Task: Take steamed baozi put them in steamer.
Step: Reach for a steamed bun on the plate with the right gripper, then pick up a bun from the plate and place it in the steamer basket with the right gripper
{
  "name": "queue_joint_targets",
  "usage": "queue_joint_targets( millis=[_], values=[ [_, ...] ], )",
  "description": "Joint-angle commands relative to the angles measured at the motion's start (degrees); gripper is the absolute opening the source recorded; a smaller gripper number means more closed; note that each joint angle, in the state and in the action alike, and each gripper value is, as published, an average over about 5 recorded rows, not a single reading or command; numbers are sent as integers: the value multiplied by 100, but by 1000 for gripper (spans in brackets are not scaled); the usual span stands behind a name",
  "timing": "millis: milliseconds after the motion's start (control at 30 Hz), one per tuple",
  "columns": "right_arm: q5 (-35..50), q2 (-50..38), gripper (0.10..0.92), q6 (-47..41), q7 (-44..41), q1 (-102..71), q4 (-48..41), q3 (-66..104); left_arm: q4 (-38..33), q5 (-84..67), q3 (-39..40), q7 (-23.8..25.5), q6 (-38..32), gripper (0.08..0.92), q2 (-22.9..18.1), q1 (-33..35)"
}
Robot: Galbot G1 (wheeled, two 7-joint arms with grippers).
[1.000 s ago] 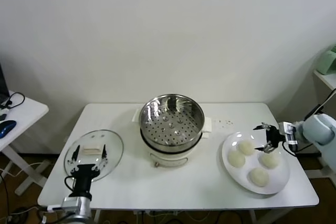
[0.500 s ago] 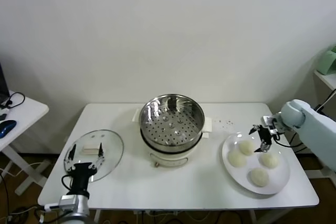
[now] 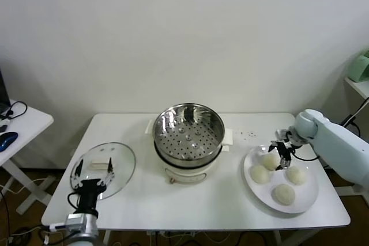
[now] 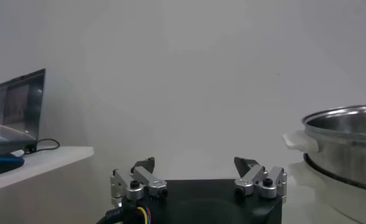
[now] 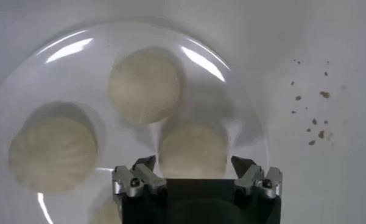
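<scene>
1. Buns (image 3: 283,193), four of them, all sit on the white plate (image 3: 252,185) at the right end of the bench (image 3: 202,211), near its front edge; none is in the steamer yet.
2. Above the plate, the right end effector (image 3: 281,155) hangs with its fingers spread wide and nothing between them, over the bun (image 5: 193,150) nearest the steamer; I'd say it is lining up to come down on that one.
3. At the front left corner, the left end effector (image 3: 93,171) waits, fingers spread, beside the glass lid (image 3: 124,164) lying flat on the bench, so the basket is uncovered.
4. Farther back in the middle stands the steamer (image 3: 188,131), its holed bottom bare.
5. Between plate and steamer I see only bare bench and a few crumbs (image 5: 313,115); the raised steel rim looks like the one thing to clear.
</scene>
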Motion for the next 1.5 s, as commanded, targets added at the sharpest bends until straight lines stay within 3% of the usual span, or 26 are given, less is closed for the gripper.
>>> queue_joint_targets(
  millis=[33,300,667,1000,1267,1500],
  values=[
    [-73,126,820,14,-37,66,-162,-63,7,-7,0,-10,2,823,4,-1],
    [-93,132,735,37,-40,26,-194,30,5,29,12,-18,6,823,-2,2],
    [-1,36,729,75,-27,105,-22,67,7,64,20,-30,10,823,-6,13],
    [526,-367,729,413,-286,2046,1020,-1340,5,95,33,-21,37,823,1,21],
    [-162,-47,729,1294,-409,3817,2213,-2181,2,165,41,-33,63,823,7,54],
    [-660,713,729,1686,-426,4329,2992,-2276,-11,304,207,-38,62,823,56,115]
  ],
)
